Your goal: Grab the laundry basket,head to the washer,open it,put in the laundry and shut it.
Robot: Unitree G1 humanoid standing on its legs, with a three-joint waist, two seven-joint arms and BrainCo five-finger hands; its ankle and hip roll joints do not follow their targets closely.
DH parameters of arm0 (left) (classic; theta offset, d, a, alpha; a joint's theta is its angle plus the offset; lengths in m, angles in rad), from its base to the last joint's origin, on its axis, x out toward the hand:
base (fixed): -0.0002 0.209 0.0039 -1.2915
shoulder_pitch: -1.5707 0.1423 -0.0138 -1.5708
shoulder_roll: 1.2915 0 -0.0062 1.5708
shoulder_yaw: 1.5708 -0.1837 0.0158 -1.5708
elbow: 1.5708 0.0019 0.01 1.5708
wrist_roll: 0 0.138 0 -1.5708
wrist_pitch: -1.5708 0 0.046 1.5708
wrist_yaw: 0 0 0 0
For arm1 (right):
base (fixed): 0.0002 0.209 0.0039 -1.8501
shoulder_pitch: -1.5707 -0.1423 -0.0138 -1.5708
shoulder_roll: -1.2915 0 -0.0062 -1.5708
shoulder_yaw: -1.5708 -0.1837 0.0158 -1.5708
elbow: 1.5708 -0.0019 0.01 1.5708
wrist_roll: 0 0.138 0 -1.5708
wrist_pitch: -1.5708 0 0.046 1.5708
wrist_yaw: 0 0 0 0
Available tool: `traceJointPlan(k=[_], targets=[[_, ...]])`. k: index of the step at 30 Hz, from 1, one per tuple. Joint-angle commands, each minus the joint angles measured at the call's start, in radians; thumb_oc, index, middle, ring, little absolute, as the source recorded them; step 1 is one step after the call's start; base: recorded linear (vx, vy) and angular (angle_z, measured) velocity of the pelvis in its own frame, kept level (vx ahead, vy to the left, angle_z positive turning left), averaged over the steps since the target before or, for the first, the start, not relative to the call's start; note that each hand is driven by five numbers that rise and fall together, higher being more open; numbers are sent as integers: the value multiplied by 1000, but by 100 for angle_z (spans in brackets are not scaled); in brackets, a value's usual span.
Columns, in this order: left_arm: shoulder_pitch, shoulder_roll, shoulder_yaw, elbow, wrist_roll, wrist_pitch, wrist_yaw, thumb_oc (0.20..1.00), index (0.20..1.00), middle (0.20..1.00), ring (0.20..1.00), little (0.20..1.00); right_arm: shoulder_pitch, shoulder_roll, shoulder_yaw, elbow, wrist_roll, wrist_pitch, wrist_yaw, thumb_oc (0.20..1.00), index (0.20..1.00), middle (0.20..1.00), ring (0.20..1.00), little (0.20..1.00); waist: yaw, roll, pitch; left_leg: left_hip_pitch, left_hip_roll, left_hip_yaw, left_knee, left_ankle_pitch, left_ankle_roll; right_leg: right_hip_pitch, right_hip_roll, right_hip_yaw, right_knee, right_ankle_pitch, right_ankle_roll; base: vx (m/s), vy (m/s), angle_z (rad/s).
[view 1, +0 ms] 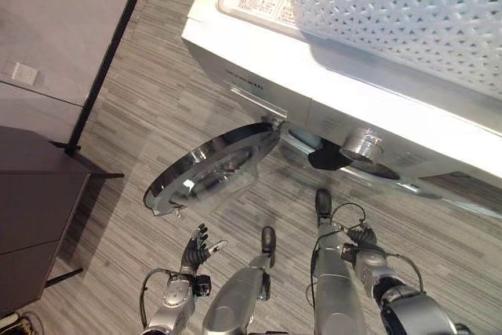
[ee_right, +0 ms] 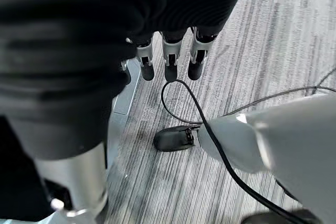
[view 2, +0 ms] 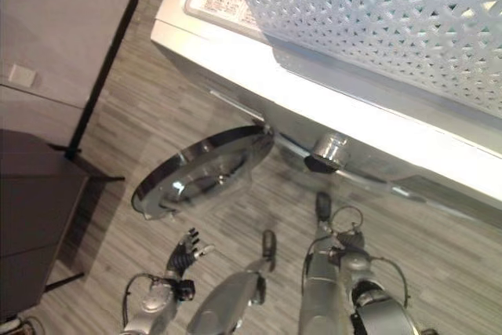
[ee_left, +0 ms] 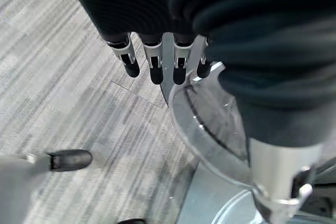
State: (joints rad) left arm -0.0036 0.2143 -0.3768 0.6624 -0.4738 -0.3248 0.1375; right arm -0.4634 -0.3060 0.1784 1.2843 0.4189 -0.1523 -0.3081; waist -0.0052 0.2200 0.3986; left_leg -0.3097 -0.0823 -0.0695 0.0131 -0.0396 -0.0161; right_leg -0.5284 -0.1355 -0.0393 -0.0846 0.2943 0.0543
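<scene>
Basket [view 1: 408, 13] sits parked on top of the washer [view 1: 259, 76] so both my hands — left [view 1: 196, 247], right [view 1: 362, 242] — hang loose and empty by the swung-open door [view 1: 212, 169], free for loading.

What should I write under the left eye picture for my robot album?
White laundry basket sits on the washer, its round door swung open, both robot hands low and empty.
</scene>
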Motion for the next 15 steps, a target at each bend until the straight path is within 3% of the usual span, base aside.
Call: traceJointPlan(k=[1,15], targets=[[24,33,-47,-40,-28,-28,7,1000,1000,1000,1000,1000,-56,-38,12,90,-7,13,-43,1000,1000,1000,1000,1000,37,28,-22,-98,-13,1,7,36,0,-26,-45,33,135,-186,71,-21,1,6],[4,59,-36,-136,-123,-32,-27,1000,1000,1000,1000,1000,-286,-105,24,109,33,7,-34,1000,1000,1000,1000,1000,100,84,15,-218,-33,-18,7,69,1,-185,-43,31,228,-209,70,-42,-3,11]])
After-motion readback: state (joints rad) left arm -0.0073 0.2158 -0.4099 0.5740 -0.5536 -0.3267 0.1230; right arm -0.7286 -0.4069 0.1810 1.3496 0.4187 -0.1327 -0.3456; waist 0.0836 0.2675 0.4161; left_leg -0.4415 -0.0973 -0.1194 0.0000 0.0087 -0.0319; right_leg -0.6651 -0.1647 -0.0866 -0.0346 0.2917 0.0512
